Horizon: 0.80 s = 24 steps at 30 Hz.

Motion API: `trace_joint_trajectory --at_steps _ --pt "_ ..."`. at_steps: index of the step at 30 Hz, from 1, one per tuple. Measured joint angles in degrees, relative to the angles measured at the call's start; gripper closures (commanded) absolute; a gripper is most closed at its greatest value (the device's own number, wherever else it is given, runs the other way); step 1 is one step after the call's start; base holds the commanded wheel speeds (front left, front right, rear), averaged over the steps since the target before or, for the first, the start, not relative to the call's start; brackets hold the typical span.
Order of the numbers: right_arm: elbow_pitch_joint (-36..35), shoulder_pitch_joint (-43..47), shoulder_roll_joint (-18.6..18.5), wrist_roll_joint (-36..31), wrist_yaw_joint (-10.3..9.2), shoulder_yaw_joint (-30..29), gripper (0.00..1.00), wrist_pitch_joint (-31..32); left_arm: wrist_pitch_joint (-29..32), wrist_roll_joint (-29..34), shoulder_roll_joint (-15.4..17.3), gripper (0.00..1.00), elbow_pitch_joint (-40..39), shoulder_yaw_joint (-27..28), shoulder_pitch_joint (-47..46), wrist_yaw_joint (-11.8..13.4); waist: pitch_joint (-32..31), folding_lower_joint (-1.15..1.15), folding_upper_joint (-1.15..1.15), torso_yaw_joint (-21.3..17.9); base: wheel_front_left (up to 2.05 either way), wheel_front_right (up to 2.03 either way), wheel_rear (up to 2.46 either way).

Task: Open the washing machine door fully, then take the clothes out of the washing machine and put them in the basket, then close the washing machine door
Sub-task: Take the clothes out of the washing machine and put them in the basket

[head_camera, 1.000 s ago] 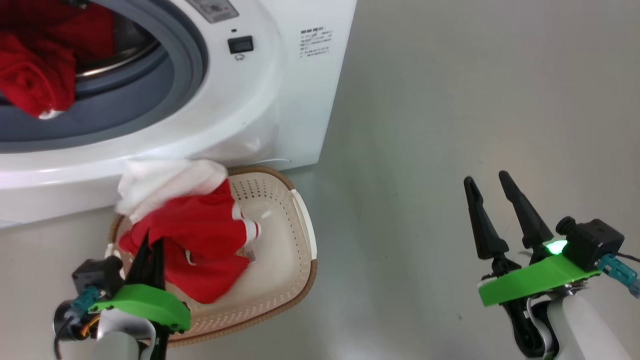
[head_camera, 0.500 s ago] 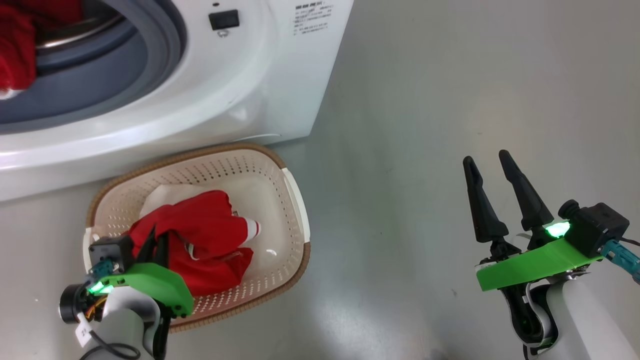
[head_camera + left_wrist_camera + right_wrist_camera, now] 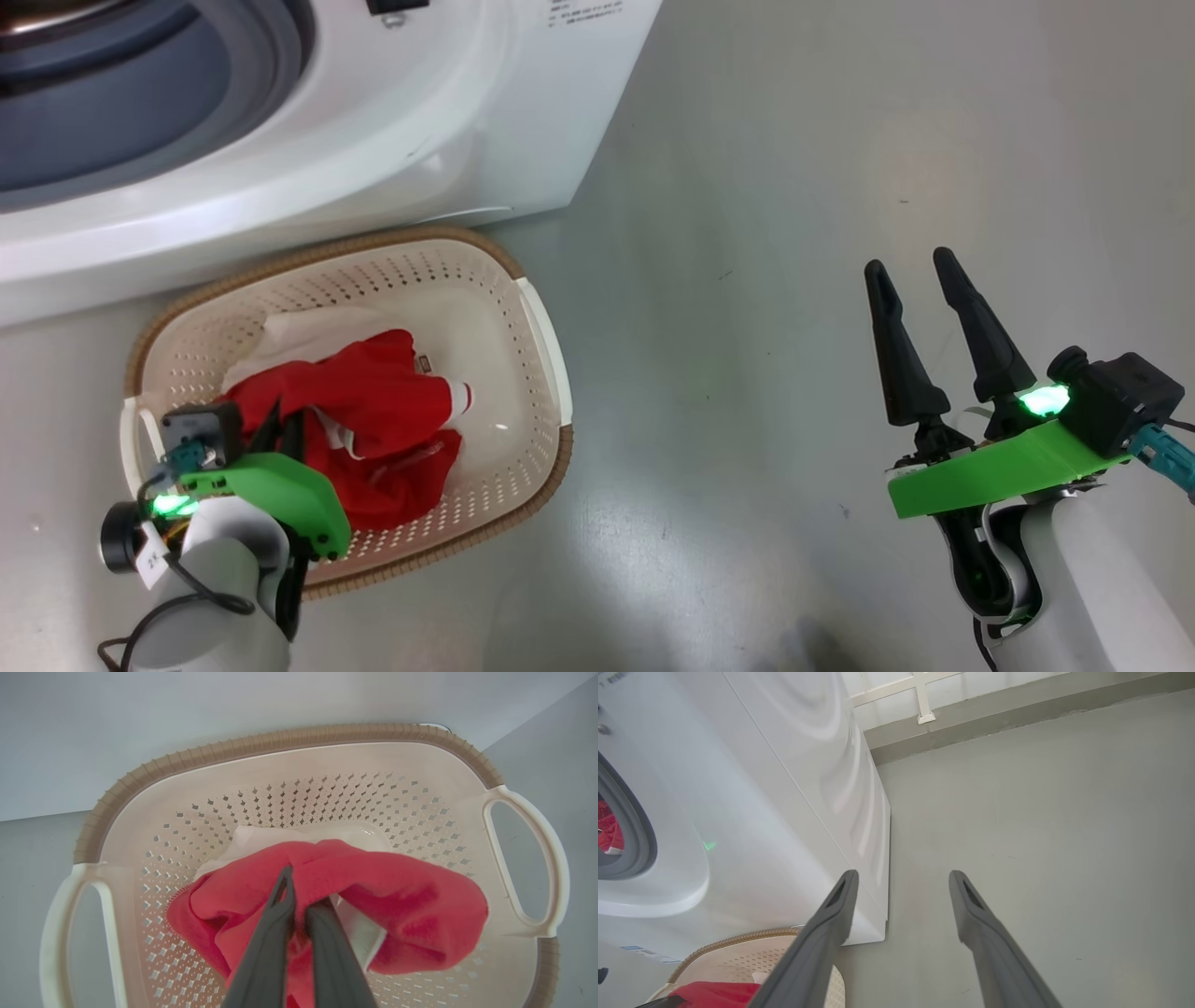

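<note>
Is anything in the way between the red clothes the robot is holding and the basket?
No, nothing visible is in the way. The left gripper is shut on the red clothes, and they are already inside the basket, low over its holey bottom. Only something white lies under them, maybe their own trim.

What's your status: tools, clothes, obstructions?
Left tool shut on red garment, down inside basket. Right tool open, empty, above floor. More red clothes inside washing machine. Nothing blocking.
</note>
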Motion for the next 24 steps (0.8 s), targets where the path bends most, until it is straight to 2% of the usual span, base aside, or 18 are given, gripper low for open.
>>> trace_joint_trajectory --at_steps 2,3,5,6,7,16,24 --pt "-0.01 -0.04 0.0 -0.01 0.0 0.0 0.0 0.0 0.0 0.01 0.13 0.55 0.42 -0.01 -0.47 0.0 0.36 0.0 0.0 -0.02 0.0 0.0 0.0" --pt "-0.01 -0.08 0.0 -0.01 0.0 0.0 0.0 0.0 0.0 0.01 0.15 0.48 0.6 -0.01 -0.62 0.01 0.48 0.0 0.0 -0.03 0.0 0.0 0.0" --pt "-0.01 -0.12 0.0 -0.01 -0.01 -0.01 0.0 0.0 0.0 0.01 0.14 0.22 0.89 -0.01 -1.0 0.0 0.57 0.0 0.0 -0.02 0.0 0.0 0.0" --pt "0.0 -0.12 0.01 -0.01 0.0 -0.01 0.0 0.0 0.0 0.01 0.14 0.05 0.91 -0.01 -1.21 0.0 0.54 0.0 0.0 -0.01 0.0 0.0 0.0" --pt "0.0 -0.12 0.01 -0.01 0.0 -0.01 0.0 0.0 0.0 0.01 0.14 0.0 0.9 0.0 -1.33 0.0 0.49 0.0 0.0 0.0 0.0 0.0 0.0" --pt "0.53 -0.13 0.0 -0.01 0.0 0.0 0.0 0.0 0.0 -0.04 0.14 0.0 0.53 0.82 -1.27 0.01 -1.1 0.0 0.0 0.34 0.0 0.0 0.0" --pt "1.21 -0.08 -0.22 -0.01 -0.01 0.14 0.0 0.0 0.0 -0.78 0.09 0.0 -3.83 1.91 0.52 0.0 -4.23 0.0 0.0 0.72 0.0 0.0 0.0"
